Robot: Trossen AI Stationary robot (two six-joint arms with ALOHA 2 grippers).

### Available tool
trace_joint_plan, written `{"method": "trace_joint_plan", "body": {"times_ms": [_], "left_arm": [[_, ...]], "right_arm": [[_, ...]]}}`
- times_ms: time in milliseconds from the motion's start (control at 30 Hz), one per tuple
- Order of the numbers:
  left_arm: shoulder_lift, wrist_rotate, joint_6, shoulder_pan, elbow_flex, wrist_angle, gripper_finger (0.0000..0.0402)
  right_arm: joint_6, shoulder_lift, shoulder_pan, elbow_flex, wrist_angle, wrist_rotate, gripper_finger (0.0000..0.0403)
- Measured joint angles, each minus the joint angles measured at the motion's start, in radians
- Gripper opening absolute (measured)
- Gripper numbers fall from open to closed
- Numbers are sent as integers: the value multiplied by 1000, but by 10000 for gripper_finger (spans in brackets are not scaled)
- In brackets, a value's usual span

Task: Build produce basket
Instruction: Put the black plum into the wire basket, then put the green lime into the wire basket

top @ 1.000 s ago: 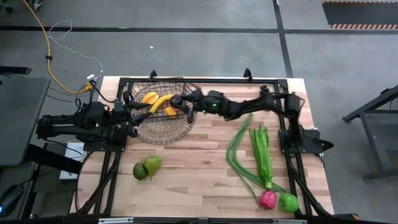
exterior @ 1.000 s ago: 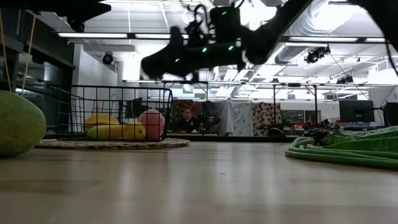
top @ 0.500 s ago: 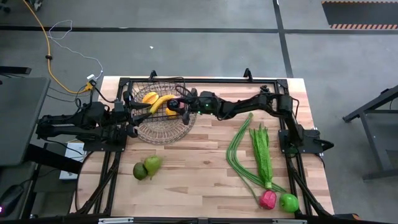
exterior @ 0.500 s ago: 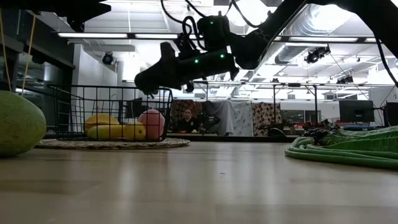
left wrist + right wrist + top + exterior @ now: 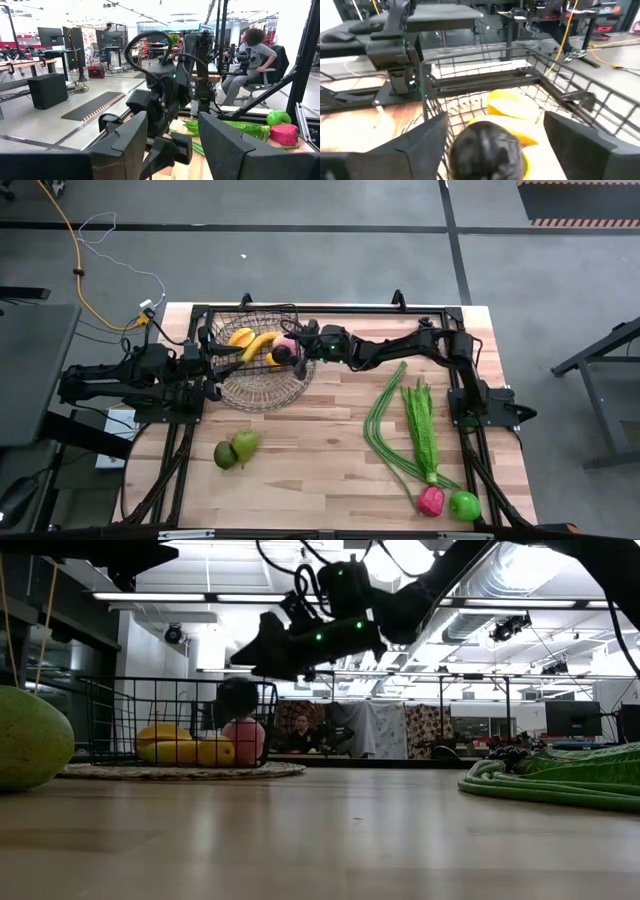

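Fingers [image 5: 425,137] of right gripper [image 5: 292,348] spread, released above dark round fruit, hovering at basket's [image 5: 258,385] 2 o'clock rim.

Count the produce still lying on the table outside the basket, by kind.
green pear: 1
avocado: 1
green apple: 1
red pepper: 1
long green beans: 1 bundle
leafy greens: 1 bunch
dark grapes: 1 bunch
Total: 7
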Motion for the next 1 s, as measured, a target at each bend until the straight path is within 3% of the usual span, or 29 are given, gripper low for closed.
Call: {"method": "trace_joint_plan", "body": {"times_ms": [267,433,600,700,800,1000], "left_arm": [[0,-1,0,0,0,-7,166],[0,-1,0,0,0,-23,166],[0,-2,0,0,0,-18,166],[0,-3,0,0,0,-8,166],[0,-1,0,0,0,0,166],[0,-1,8,0,0,2,166]], "right_arm": [[-60,-125,3,-17,-158,15,331],[-88,-256,39,-170,-173,68,331],[-51,-407,92,-449,44,167,332],[-22,-481,122,-595,247,170,332],[-13,-537,137,-679,381,157,332],[25,-610,130,-707,355,131,332]]}}
